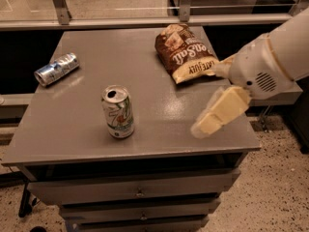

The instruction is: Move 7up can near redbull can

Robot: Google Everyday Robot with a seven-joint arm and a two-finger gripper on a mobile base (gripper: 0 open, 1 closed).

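Over the desk's right front edge: the gripper (215,111) hangs at the end of the white arm (270,62), low above the desk (164,129) and touching nothing.
Gripper state: it is spread wide open; nothing is in it.
Nearest thing: the chip bag (185,52) lies flat toward the back, just beyond the gripper and apart from it.
7up can: the 7up can (118,111) stands upright near the front middle of the desk, with its opened top up.
Direction from gripper: the can lies well to the camera's left, with only bare desk between.
Long axis: it is vertical, so a level approach from the side to the can's middle looks the likely grasp.
Redbull can: the redbull can (56,69) lies on its side near the back left edge, slanting from front-left to back-right.
Gap to close: the two cans are well apart, and the redbull can is farther left and farther back.
Step in hand: this is probably the reach, with the grasp not yet made.
Risk: a glancing touch could tip the upright can, and the lying can may roll if bumped.
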